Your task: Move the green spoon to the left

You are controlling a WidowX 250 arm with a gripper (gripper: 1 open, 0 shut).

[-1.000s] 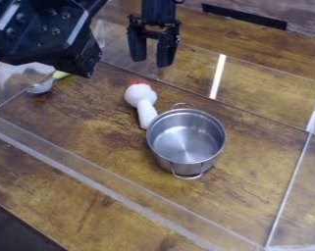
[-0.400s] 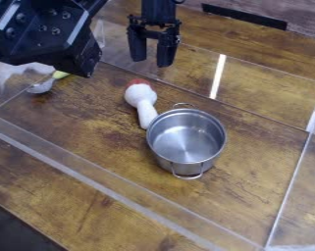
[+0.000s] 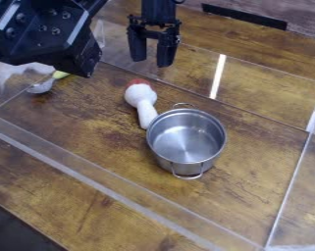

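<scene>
The green spoon lies at the far left of the wooden table, pale yellow-green with a small silver bowl, partly hidden under the black arm body. My gripper hangs at the top centre, pointing steeply down. Its two black fingers stand open with nothing between them. It is well to the right of the spoon and apart from it.
A white utensil with a reddish round end lies just in front of the gripper. A silver pot stands right of centre. Clear plastic walls fence the work area. The black arm body fills the top left.
</scene>
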